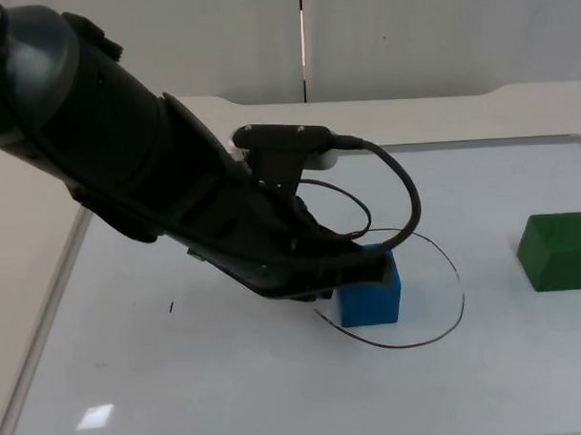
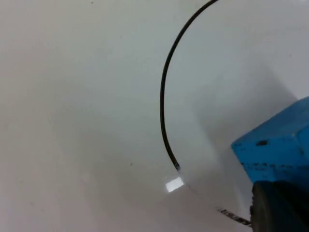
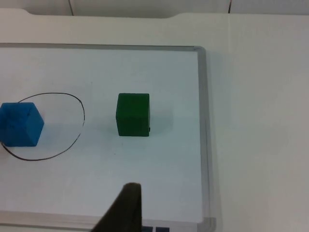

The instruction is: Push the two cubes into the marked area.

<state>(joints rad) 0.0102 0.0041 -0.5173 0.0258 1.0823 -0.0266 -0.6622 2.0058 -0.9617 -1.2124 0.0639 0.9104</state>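
Left gripper: you see the left gripper [image 1: 354,272] reaching low across the whiteboard [image 1: 230,391], its tip pressed against the blue cube's near-left side. You cannot tell whether it is spread or pressed together; the arm hides it.
Blue cube: the blue cube [image 1: 371,291] sits directly ahead of that tip, touching it, and inside the marked area [image 1: 447,327], close to the drawn line's left arc. In the left wrist view the blue cube [image 2: 277,147] stands against the black fingertip [image 2: 277,208], with the black line [image 2: 163,111] curving just beside it.
Green cube: the green cube [image 1: 557,251] rests well apart from your left gripper, beyond the right side of the loop and outside it. From the right wrist view it [image 3: 133,114] stands just beside the line, upright.
Right gripper: the right arm waits off the board; one dark fingertip [image 3: 126,208] hangs short of the green cube. You cannot tell its spread.
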